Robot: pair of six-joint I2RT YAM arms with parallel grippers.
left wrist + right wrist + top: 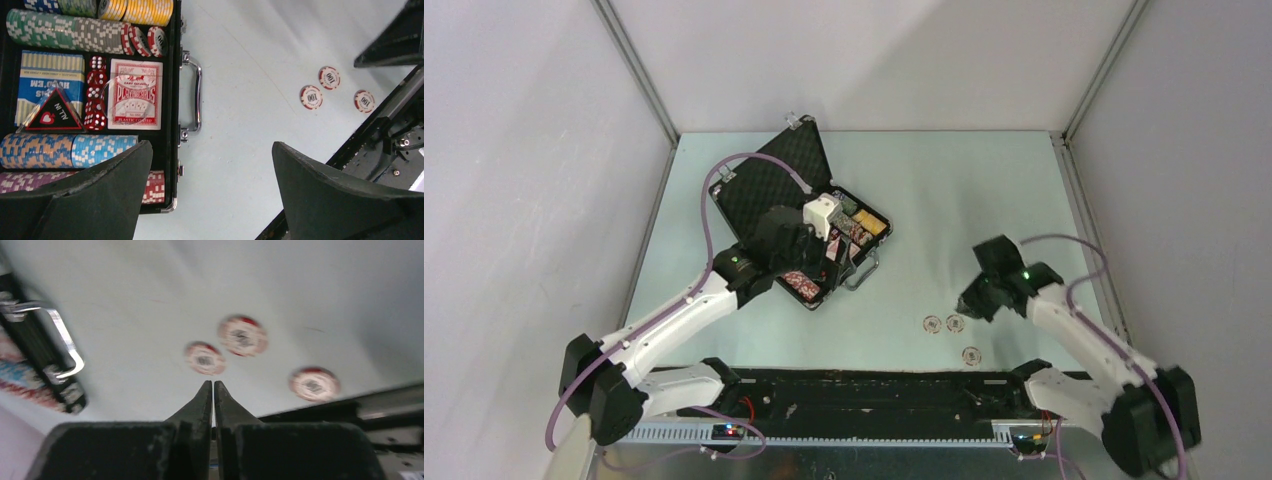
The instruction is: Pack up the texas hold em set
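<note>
The black case (759, 185) lies open at the table's left middle, its foam lid standing up. Inside it are rows of multicoloured chips (70, 32), a red card deck (135, 94), a blue deck (50, 75) and red dice (95, 100). My left gripper (211, 147) hangs open above the case's near corner beside the silver handle (198, 95), holding nothing. Three red-and-white chips (311, 97) (205, 358) lie loose on the table to the right. My right gripper (213, 384) hovers just short of them, its jaws together with nothing between them.
A black rail (874, 385) runs along the table's near edge, close in front of the loose chips (955, 323). White walls with metal posts enclose the table on three sides. The right wrist view is blurred by motion.
</note>
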